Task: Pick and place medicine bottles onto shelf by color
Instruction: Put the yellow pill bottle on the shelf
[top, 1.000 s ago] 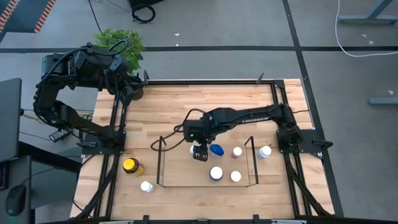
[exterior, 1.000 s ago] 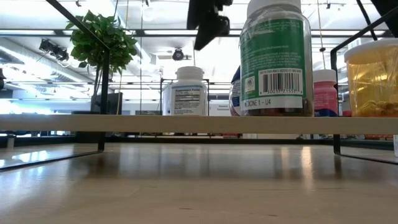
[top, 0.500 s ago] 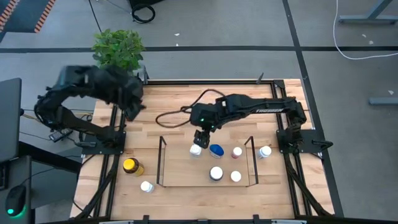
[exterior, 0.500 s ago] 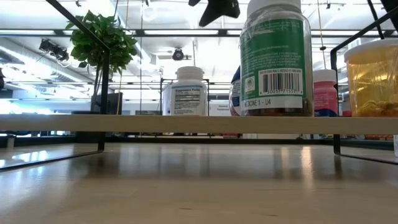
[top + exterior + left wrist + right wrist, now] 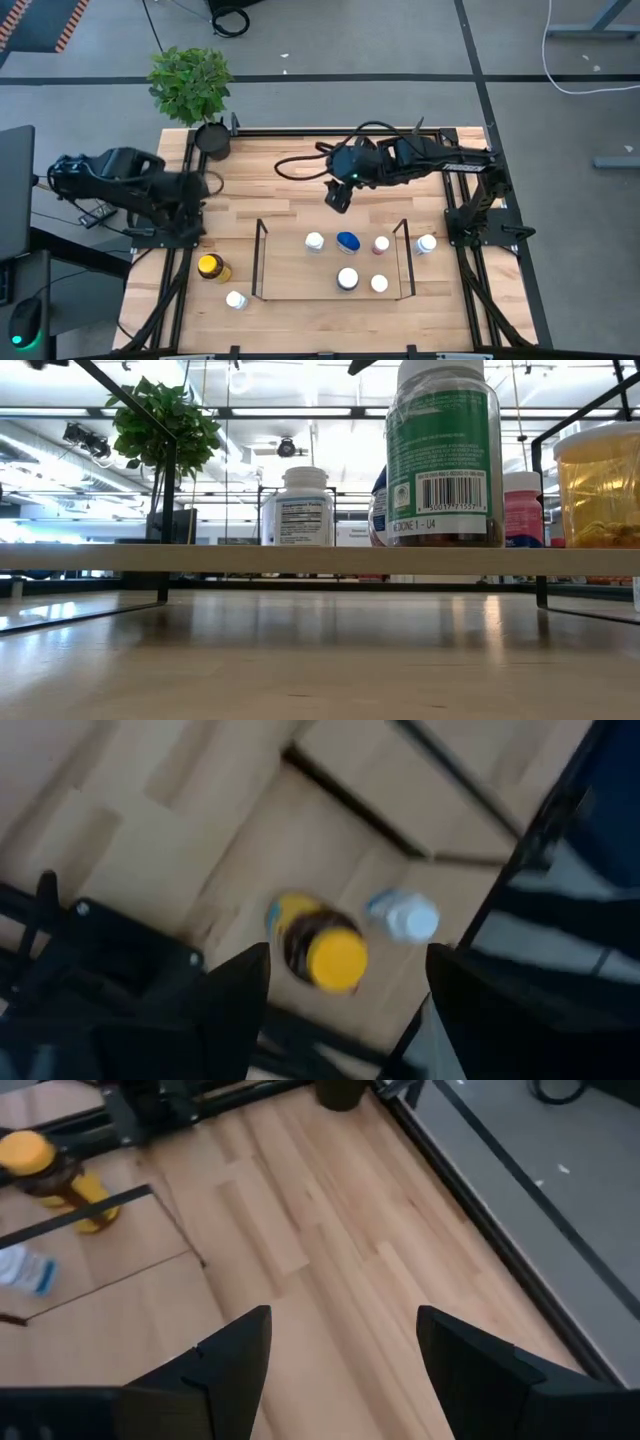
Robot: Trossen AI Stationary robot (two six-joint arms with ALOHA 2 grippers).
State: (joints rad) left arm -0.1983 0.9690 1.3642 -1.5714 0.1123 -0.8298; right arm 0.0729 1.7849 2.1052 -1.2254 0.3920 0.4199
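The black wire shelf (image 5: pixel 258 262) stands at the table's near middle. On it stand a white-capped bottle (image 5: pixel 315 241), a blue-capped one (image 5: pixel 348 241), a pink-capped one (image 5: pixel 381 244) and two more white-capped ones (image 5: pixel 347 278). Another white-capped bottle (image 5: pixel 427 243) stands on the table right of the shelf. The amber yellow-lidded jar (image 5: pixel 210 267) and a small white bottle (image 5: pixel 236 299) stand left of it. My right gripper (image 5: pixel 337 197) is open and empty, above the table beyond the shelf. My left gripper (image 5: pixel 200 185) is open and empty at the left edge, above and beyond the jar (image 5: pixel 325 948).
A potted green plant (image 5: pixel 195 85) stands at the far left corner. Black frame rails (image 5: pixel 186 250) run along the table's left and right sides. Bare wood lies between the shelf and the far edge.
My right gripper has risen from the white-capped bottle at the shelf's far left and gone toward the far edge; the bottle stays standing on the shelf. My left arm has swung from beside the plant toward the near edge, over the left rail, toward the amber jar.
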